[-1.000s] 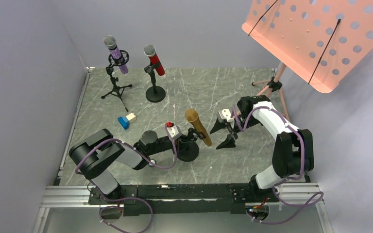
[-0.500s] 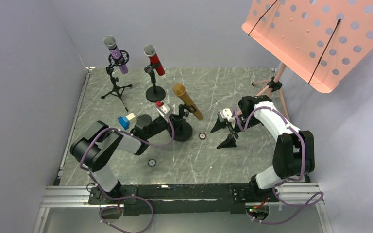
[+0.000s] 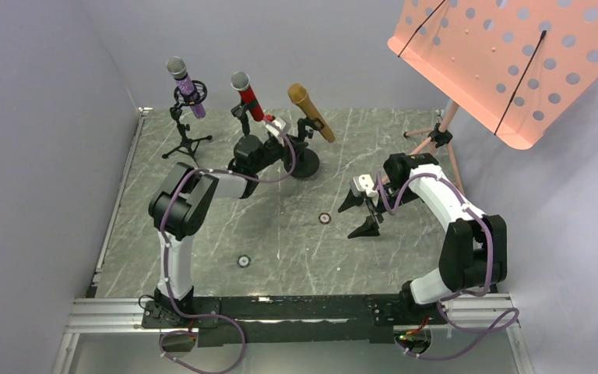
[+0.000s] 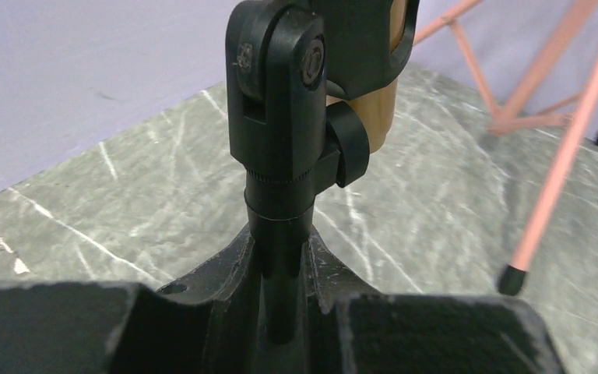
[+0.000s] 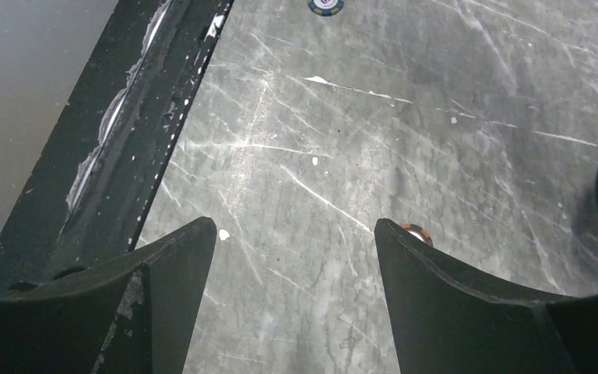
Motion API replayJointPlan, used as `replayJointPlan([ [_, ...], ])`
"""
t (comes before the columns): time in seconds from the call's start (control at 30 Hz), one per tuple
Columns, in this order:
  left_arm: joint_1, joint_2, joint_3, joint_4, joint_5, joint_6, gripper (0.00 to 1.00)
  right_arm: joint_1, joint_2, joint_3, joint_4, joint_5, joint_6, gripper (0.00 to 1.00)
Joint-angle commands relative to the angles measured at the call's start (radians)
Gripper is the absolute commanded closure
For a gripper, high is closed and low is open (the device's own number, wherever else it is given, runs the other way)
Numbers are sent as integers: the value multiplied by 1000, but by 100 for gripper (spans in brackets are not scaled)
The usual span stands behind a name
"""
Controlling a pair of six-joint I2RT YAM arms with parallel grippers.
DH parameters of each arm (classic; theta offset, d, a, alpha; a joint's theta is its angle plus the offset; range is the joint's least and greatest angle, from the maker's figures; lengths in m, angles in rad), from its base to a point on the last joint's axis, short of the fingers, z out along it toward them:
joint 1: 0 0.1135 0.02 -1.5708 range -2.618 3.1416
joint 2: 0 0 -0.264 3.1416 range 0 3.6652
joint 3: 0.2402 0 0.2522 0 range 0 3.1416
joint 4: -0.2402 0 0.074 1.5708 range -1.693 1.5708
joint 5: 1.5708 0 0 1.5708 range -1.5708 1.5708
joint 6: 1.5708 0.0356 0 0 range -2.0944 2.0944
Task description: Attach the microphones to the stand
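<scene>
Gold microphone (image 3: 310, 111) sits in the clip (image 4: 280, 93) of a black round-base stand (image 3: 307, 164) at the far side of the table (image 3: 296, 249), its head tilted up and to the left, its tail pointing toward the right. The left hand (image 4: 280, 305) is closed around the stand's thin post (image 4: 279, 226) just below the clip, with a dark finger on each side of the post (the left wrist view shows this plainly, and a bit of the gold body above the clip). Whether the stand's base rests on the table I cannot tell.

To its left, the red microphone (image 3: 247, 95) stands tilted in its own stand (image 3: 241, 114), whose base is mostly hidden behind the left arm. Farther left, the purple microphone (image 3: 184, 83) is held in a small tripod stand (image 3: 187, 144) near the far left corner.

The right hand (image 3: 364, 212) hangs over the right half of the table with its fingers spread wide and nothing between them; only bare marble shows in the gap in the right wrist view. A small round disc (image 3: 325, 219) lies just left of it, and a second disc (image 3: 243, 261) lies nearer the arms' bases. A pink perforated music stand (image 3: 506, 54) rises at the far right, its legs set on the table.
</scene>
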Motion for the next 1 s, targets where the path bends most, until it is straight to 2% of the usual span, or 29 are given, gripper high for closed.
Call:
replayJointPlan([
  [0.0, 31, 60, 189, 15, 9, -7, 100, -4, -50, 10, 18, -39, -32, 20],
  [0.2, 56, 180, 380, -112, -10, 19, 100, -4, -57, 7, 31, -29, -21, 20],
  [0.43, 66, 248, 493, -168, -16, -14, 100, -4, -58, 10, 19, -30, -32, 19],
  [0.6, 69, 259, 504, -163, -33, -53, 98, -5, -61, 13, 12, -29, -39, 19],
  [0.8, 69, 255, 497, -166, -38, -61, 87, -6, -68, 11, 12, -30, -41, 19],
  [0.97, 69, 244, 482, -168, -35, -59, 84, -8, -71, 11, 13, -30, -41, 19],
])
